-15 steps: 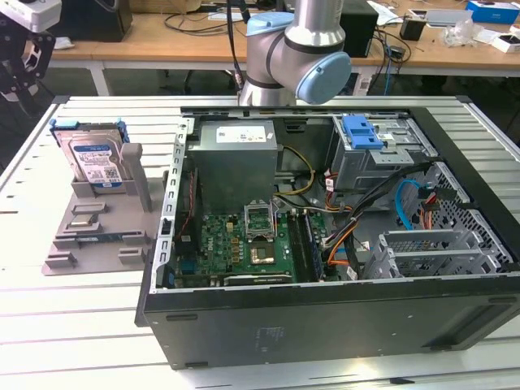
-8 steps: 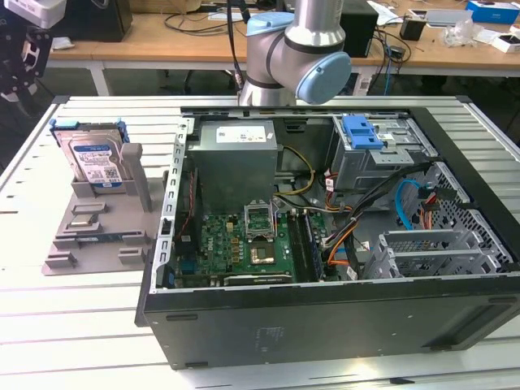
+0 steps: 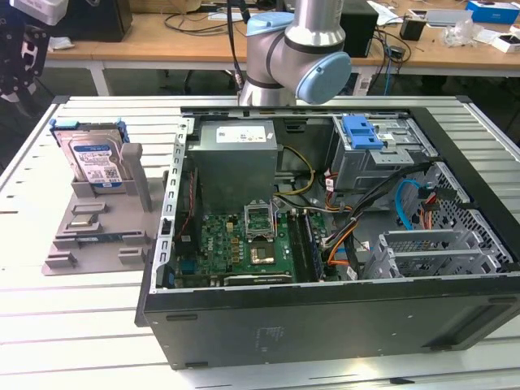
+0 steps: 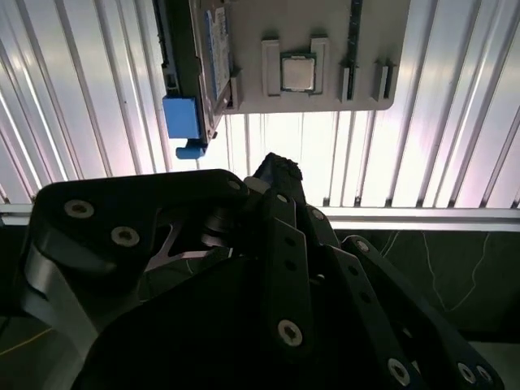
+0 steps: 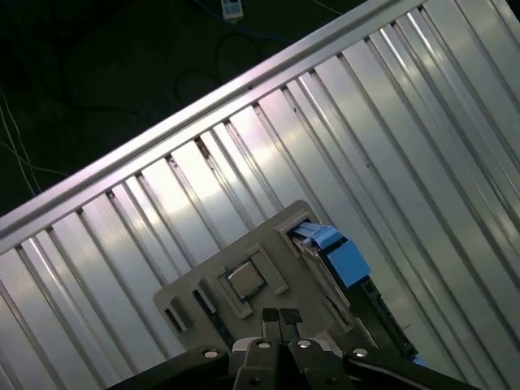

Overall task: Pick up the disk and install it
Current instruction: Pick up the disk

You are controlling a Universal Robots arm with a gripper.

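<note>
Exterior view, front to back. Nearest you, across the lower frame, lies the open computer case (image 3: 325, 325) on the ribbed aluminium table (image 3: 81, 325), with its motherboard (image 3: 244, 244) exposed at centre. Left of the case, at mid-left of the frame, sits a grey parts holder (image 3: 97, 244) with a processor chip (image 3: 84, 218) in one recess. The disk (image 3: 96, 158) stands on edge in the holder's rear slot, well apart from the case. Its labelled face is turned toward you and tipped slightly back. Its blue parts sit at the two upper corners, and the long axis appears upright. Behind the motherboard stand the grey power supply (image 3: 236, 158) and, to the exterior view's right, a blue ribbed latch (image 3: 361, 132). The arm (image 3: 301, 57) rises at top centre before a wooden desk (image 3: 162, 36). The gripper (image 3: 16, 77) hangs in the upper left corner, above and apart from the disk. In the first wrist view its fingertips (image 5: 271, 315) meet, clenched on nothing.
</note>
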